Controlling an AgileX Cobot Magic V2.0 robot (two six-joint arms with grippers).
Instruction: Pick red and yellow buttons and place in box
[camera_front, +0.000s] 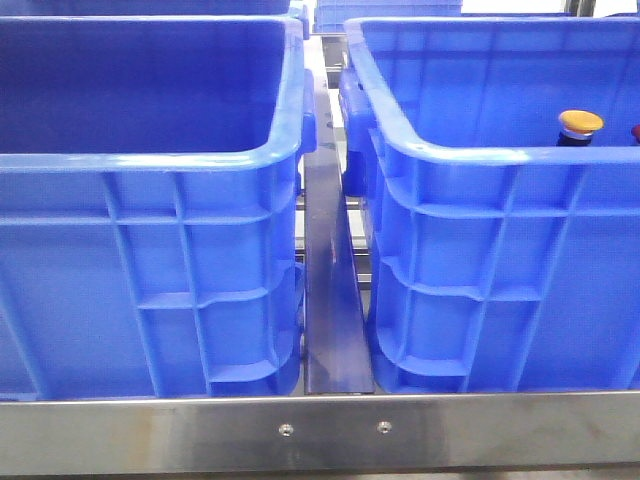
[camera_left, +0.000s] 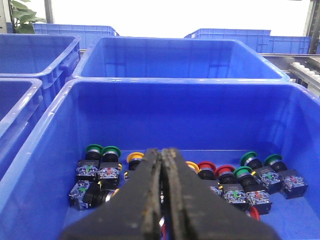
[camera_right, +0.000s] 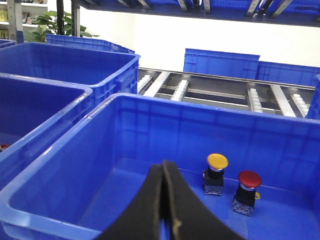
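Observation:
In the right wrist view a yellow-capped button (camera_right: 216, 173) and a red-capped button (camera_right: 247, 192) stand upright on the floor of the right blue box (camera_right: 150, 107). My right gripper (camera_right: 164, 165) is shut and empty, above the box, short of both buttons. The yellow cap (camera_front: 580, 124) also shows in the front view over the right box rim (camera_front: 470, 150). My left gripper (camera_left: 162, 151) is shut and empty above the left box (camera_left: 60, 130), which holds several green, red and yellow buttons (camera_left: 207, 170). Neither gripper shows in the front view.
Two blue crates stand side by side in the front view, with a dark metal divider (camera_front: 332, 290) between them and a steel rail (camera_front: 320, 432) in front. More blue crates (camera_right: 70, 65) and a roller conveyor (camera_right: 220, 92) lie behind.

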